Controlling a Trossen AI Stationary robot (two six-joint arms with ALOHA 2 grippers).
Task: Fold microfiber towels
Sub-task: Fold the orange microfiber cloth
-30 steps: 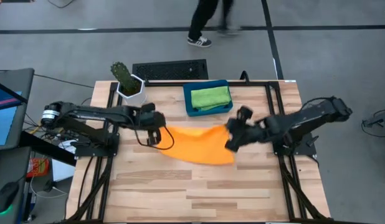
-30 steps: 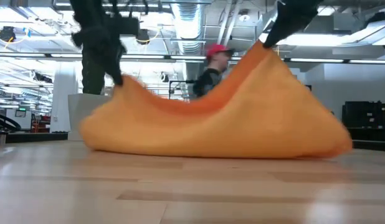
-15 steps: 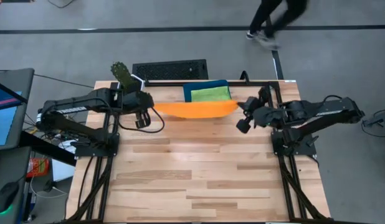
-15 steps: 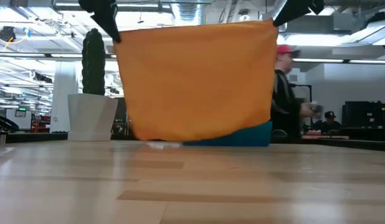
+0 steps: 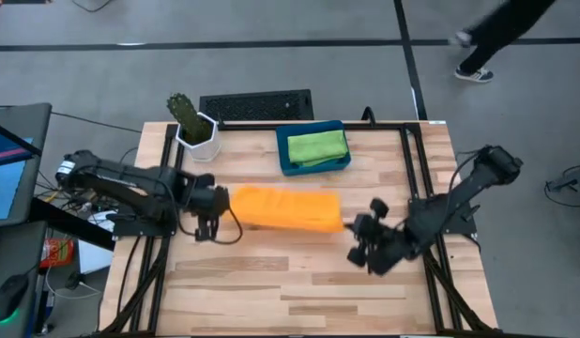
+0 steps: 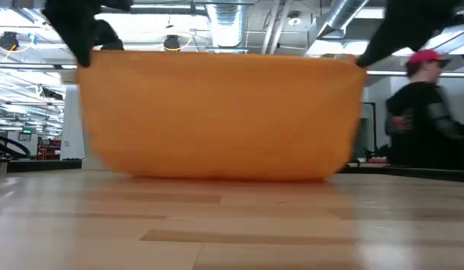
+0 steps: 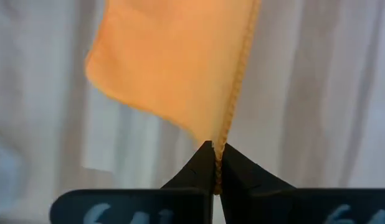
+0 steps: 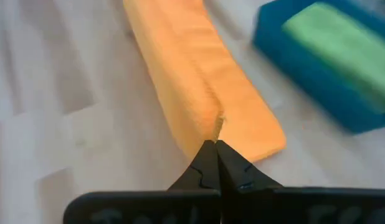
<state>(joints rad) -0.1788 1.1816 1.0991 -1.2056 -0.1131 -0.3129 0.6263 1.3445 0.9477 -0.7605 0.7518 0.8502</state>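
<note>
The left gripper (image 7: 213, 163) has its two fingers pressed together on the hem of the orange towel (image 5: 285, 208), at one upper corner, and the right gripper (image 8: 216, 160) pinches the other upper corner in the same way, so the cloth is stretched between them. Half a second ago both grippers were far back near the blue tray (image 5: 288, 165) and the towel hung high as a flat sheet, its lower edge only just at the wood. Now both arms have come forward toward the front of the table (image 5: 299, 282), and in the low view the bottom of the towel (image 6: 221, 116) already rests on the table while the top edge is held up straight between the two dark grippers. From above, the cloth looks like a narrow orange band lying between the left gripper (image 5: 207, 204) and the right gripper (image 5: 363, 240). I think this means the fold is in progress: the lower part lies down first and the held edge will probably be carried over it. A green towel (image 5: 318, 145) lies folded in the tray, behind the grippers. A potted cactus (image 5: 189, 117) stands at the far corner beyond the left gripper, and a person (image 6: 421, 112) is in the room beyond the table.
</note>
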